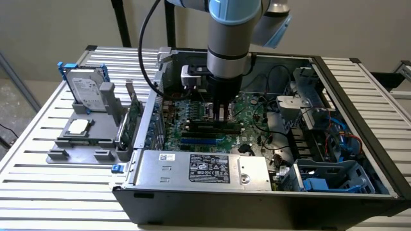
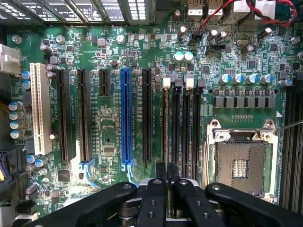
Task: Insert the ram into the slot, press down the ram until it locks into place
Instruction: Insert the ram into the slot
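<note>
Prob. insertion step. Gripper (image 1: pixel 222 124) low over slot (image 2: pixel 165 123), centre of exterior view. Jaws narrow; ram betw. them unclear. Seating calls for square vert. push.

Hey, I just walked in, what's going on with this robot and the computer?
A robot arm has its hand down inside an open computer case, just above the black memory slots on the motherboard, next to the processor socket. I cannot tell whether it holds the ram or whether a stick is seated.
</note>
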